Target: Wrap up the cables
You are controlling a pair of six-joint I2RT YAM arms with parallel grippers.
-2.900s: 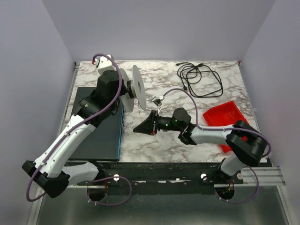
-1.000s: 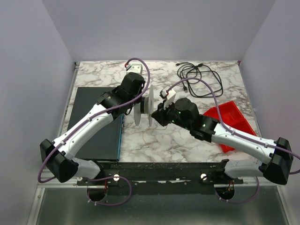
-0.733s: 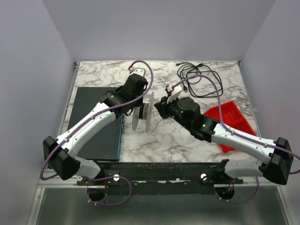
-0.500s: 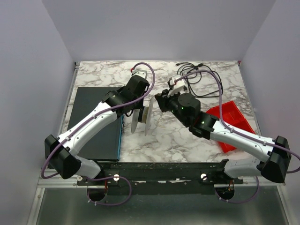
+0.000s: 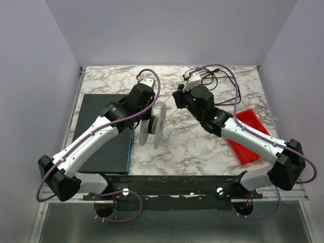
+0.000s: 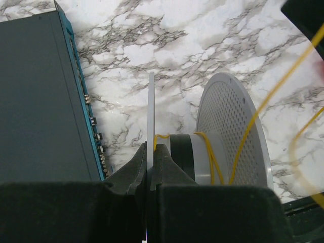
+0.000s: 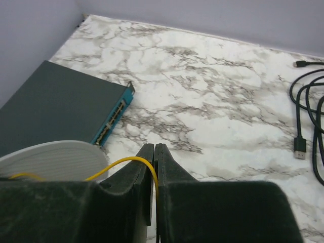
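As right gripper (image 7: 154,147) clamps wire (image 7: 121,162), cables (image 7: 299,147) lie beyond.

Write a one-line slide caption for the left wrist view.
Left gripper clamps the flange of a white spool, yellow cord looped round its hub, dark box alongside.

right tool (image 5: 177,97) drawn away, spool (image 5: 160,125) shifted nearer

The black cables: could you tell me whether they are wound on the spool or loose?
Loose: the black cables sprawl in loops on the table, apart from the spool, which carries only yellow cord.
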